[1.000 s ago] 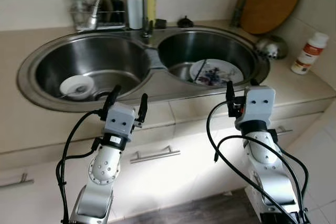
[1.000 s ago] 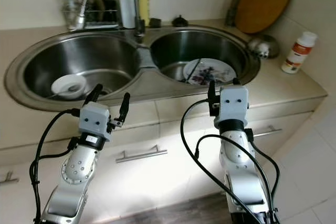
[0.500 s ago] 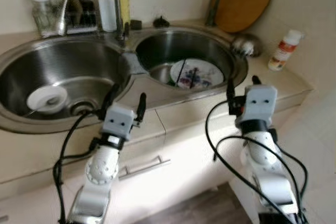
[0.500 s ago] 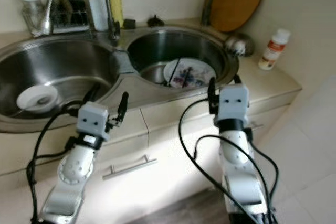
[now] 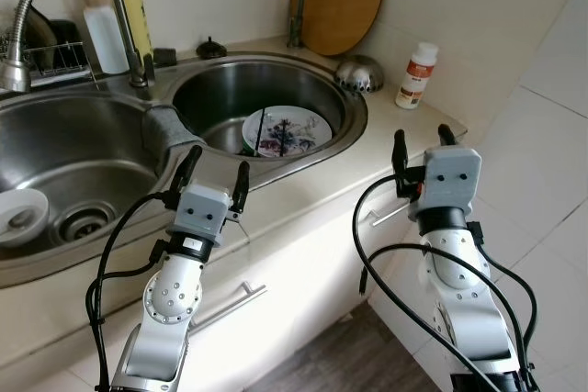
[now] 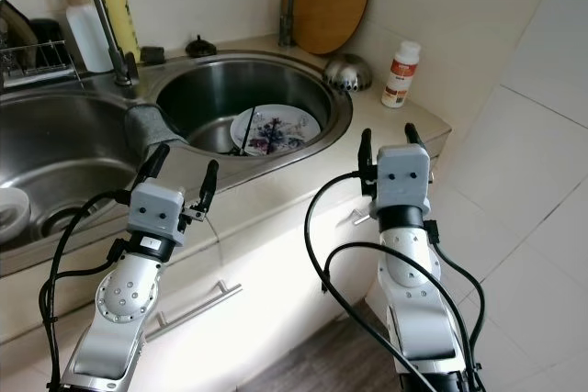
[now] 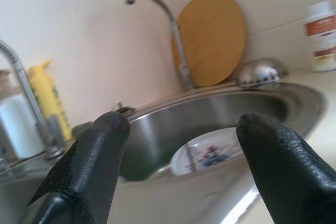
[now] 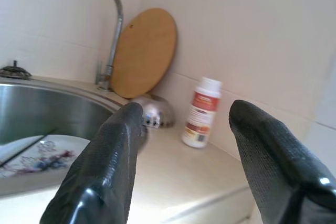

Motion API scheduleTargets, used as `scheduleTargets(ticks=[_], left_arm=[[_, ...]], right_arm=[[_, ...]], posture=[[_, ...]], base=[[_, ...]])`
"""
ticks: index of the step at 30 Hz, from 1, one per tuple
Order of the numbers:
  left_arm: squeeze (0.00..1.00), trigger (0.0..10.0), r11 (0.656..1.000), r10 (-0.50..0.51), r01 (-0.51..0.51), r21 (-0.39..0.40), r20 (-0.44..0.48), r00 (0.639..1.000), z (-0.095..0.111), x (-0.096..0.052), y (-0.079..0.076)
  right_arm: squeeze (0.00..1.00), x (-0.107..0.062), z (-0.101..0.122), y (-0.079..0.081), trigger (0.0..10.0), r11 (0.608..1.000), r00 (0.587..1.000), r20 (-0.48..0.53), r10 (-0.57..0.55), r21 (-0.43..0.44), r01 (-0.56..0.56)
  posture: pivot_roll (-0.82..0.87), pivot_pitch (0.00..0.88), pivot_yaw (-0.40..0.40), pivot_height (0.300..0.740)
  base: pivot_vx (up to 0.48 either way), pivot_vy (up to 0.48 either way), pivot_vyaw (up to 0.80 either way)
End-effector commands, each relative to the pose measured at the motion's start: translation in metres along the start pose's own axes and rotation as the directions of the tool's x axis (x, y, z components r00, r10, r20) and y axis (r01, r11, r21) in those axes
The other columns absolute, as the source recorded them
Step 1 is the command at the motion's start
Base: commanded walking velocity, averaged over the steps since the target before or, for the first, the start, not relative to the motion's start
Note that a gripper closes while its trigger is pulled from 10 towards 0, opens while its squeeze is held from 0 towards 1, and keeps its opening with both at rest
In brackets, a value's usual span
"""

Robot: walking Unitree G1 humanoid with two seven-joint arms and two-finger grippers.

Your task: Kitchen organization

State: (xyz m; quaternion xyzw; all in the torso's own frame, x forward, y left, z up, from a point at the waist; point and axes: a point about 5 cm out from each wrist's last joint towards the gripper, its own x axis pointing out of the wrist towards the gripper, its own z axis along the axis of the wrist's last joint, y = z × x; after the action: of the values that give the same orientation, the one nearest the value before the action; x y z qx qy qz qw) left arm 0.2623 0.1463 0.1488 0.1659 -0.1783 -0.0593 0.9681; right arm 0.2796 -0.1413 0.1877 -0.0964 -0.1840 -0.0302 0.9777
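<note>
Left end effector (image 5: pixel 213 170) raised before sink (image 5: pixel 354 130) rim, fingers spread, empty. Right end effector (image 5: pixel 418 143) upright, spread, empty.

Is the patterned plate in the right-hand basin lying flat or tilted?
Tilted. The patterned plate leans against the right basin wall, its face turned upward and outward, with a dark utensil across it.

Floral white plate (image 5: pixel 286 130) tilted in right sink basin (image 5: pixel 207 98), dark utensil (image 5: pixel 256 128) leaning across it
</note>
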Motion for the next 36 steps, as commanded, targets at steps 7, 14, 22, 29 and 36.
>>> scheduleTargets(ticks=[7, 14, 22, 29, 36], left_arm=[[0.00, 10.0, 1.000, -0.018, 0.018, -0.011, 0.028, 0.999, 0.0054, 0.0018, -0.0066], [0.00, 10.0, 1.000, -0.007, 0.008, -0.026, 0.020, 1.000, 0.0043, 0.0021, -0.0063], [0.00, 10.0, 0.999, -0.014, 0.015, -0.043, 0.017, 1.000, 0.0040, 0.0013, -0.0070], [0.00, 10.0, 0.999, -0.015, 0.016, -0.040, 0.026, 1.000, 0.0050, 0.0007, -0.0079], [0.00, 10.0, 0.999, -0.015, 0.017, -0.039, 0.026, 1.000, 0.0052, 0.0013, -0.0085]], right_arm=[[0.00, -0.0003, -0.0002, -0.0079, 10.0, 0.999, 1.000, 0.012, -0.025, -0.022, 0.025], [0.00, 0.0003, -0.0029, -0.0058, 10.0, 1.000, 1.000, -0.012, -0.018, 0.005, 0.018], [0.00, -0.0001, -0.0026, -0.0053, 10.0, 1.000, 1.000, -0.006, -0.011, 0.004, 0.011], [0.00, -0.0006, -0.0022, -0.0054, 10.0, 1.000, 1.000, 0.000, -0.005, 0.001, 0.005], [0.00, 0.0002, -0.0017, -0.0057, 10.0, 1.000, 1.000, 0.002, -0.003, -0.004, 0.003]], posture=[[0.09, 0.000, -0.038, 0.740], [0.09, 0.000, -0.038, 0.740], [0.09, 0.000, -0.038, 0.740], [0.09, 0.000, -0.039, 0.740], [0.09, 0.000, -0.042, 0.740]], base=[[0.000, -0.480, 0.00], [0.000, 0.000, -0.46], [0.000, 0.164, -0.80], [0.000, 0.271, -0.80], [0.000, 0.000, -0.80]])
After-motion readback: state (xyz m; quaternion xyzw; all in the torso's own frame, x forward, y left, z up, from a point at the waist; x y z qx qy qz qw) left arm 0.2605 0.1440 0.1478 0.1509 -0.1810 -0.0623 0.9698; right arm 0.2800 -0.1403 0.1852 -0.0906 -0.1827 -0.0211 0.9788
